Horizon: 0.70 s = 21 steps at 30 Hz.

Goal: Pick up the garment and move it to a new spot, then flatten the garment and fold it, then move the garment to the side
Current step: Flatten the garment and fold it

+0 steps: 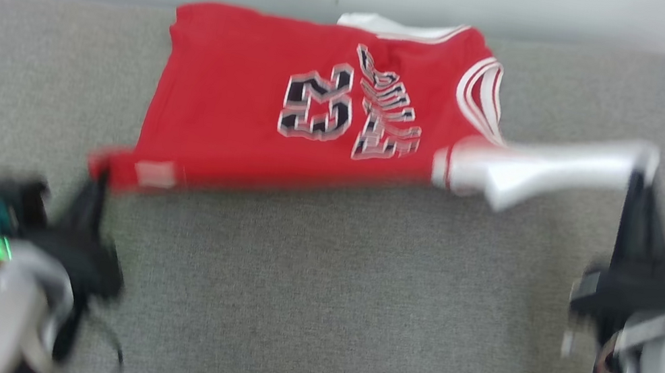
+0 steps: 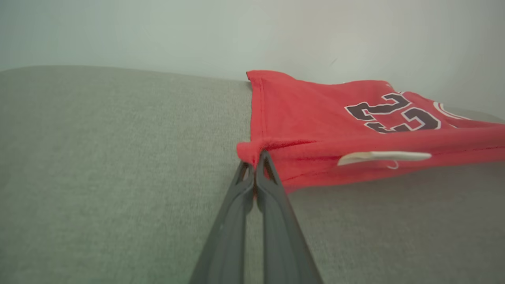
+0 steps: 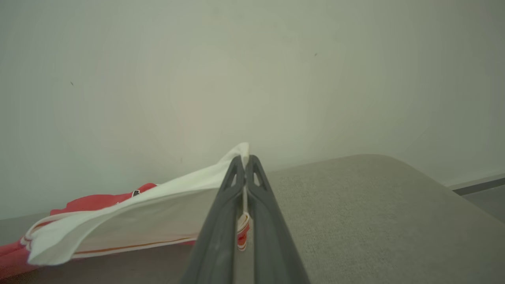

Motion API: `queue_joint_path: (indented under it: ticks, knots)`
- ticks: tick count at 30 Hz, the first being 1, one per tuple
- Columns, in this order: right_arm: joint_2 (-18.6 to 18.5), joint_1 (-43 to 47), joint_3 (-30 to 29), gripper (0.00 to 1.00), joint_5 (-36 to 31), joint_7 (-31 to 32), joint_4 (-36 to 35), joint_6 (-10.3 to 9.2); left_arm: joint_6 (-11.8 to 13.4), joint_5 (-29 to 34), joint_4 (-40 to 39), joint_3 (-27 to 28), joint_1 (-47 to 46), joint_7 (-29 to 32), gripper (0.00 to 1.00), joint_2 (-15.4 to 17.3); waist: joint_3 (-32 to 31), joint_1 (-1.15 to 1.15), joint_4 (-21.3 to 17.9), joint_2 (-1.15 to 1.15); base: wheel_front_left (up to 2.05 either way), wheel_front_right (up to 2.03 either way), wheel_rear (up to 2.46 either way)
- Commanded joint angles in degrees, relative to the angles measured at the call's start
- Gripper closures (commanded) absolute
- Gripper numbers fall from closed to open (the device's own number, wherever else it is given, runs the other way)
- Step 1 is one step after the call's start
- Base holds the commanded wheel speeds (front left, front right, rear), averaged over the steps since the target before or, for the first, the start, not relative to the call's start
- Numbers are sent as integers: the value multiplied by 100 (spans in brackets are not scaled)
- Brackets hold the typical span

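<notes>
Two grippers are clamping shut: the left gripper [image 1: 98, 181] on the hem corner [image 1: 112, 165] of the red, white-trimmed fabric jersey [image 1: 237, 108], stretching lengthwise rightward (sagging onto the grey cloth desk [image 1: 320, 294]), the right gripper [image 1: 641, 174] on its white end [image 1: 548, 166].

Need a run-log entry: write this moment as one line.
red jersey: stretched between both arms over grey surface | left pincer: shut on hem corner | right pincer: shut on white end
</notes>
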Motion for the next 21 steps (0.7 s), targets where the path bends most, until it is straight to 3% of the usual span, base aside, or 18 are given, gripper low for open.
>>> queue_joint_path:
  ticks: [1,7,13,21]
  knots:
    - [68,426,-138,100,103,-29,-97,-18,18,-68,86,73,406,-15,100,-76,-240,1,-31,-1,0,0,0]
    - [100,1701,-116,100,-45,-28,-336,-18,53,118,84,322,1508,-15,100,-298,-717,1,-130,-1,0,0,0]
    - [387,2882,-282,100,-188,-29,-543,-19,191,367,-213,817,2683,-10,100,-554,-1267,1,-244,-1,0,0,0]
    - [532,3800,-315,100,-218,-29,-567,-19,147,693,-500,1361,3619,-12,100,-686,-1710,1,-293,-1,0,0,0]
